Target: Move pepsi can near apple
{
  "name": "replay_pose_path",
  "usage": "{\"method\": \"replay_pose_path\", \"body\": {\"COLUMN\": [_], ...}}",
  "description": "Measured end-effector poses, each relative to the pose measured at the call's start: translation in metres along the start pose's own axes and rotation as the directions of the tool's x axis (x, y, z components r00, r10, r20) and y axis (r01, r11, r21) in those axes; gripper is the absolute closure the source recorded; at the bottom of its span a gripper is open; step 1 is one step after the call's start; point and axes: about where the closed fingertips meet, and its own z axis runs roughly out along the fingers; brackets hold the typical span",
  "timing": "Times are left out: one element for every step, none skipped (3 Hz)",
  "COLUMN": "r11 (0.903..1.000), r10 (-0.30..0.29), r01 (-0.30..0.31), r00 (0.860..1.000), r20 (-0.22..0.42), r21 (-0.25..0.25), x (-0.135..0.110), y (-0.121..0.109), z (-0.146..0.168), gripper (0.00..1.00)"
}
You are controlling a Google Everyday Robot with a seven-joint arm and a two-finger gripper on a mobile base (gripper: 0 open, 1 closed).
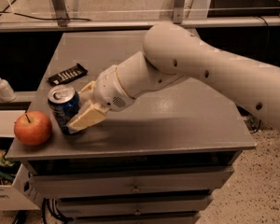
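Observation:
The dark blue pepsi can (64, 107) with a silver top stands upright near the front left of the grey cabinet top (177, 120). My gripper (82, 107) is shut on the pepsi can from its right side; one cream finger (86, 119) lies across the can's front. The red-orange apple (32, 128) with a short dark stem sits at the front left corner, just left of the can, with a small gap between them.
A flat black snack bar wrapper (67, 73) lies behind the can on the left. A soap dispenser bottle (1, 86) stands on a shelf off the cabinet's left side. The cabinet's left and front edges are close to the apple.

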Motion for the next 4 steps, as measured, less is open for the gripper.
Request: {"method": "replay_pose_path", "body": {"r11": [0.9998, 0.9996, 0.9991, 0.999], "r10": [-0.019, -0.02, -0.001, 0.0], "r01": [0.019, 0.019, -0.001, -0.002], "r00": [0.999, 0.999, 0.999, 0.999], "r20": [-0.03, -0.044, -0.046, -0.046], "r21": [-0.002, -0.019, -0.043, -0.044], "x": [0.007, 0.015, 0.019, 0.019], "y": [-0.006, -0.006, -0.003, -0.003], "z": [0.0, 0.004, 0.011, 0.01], "gripper": [1.0, 1.0, 0.85, 0.61]}}
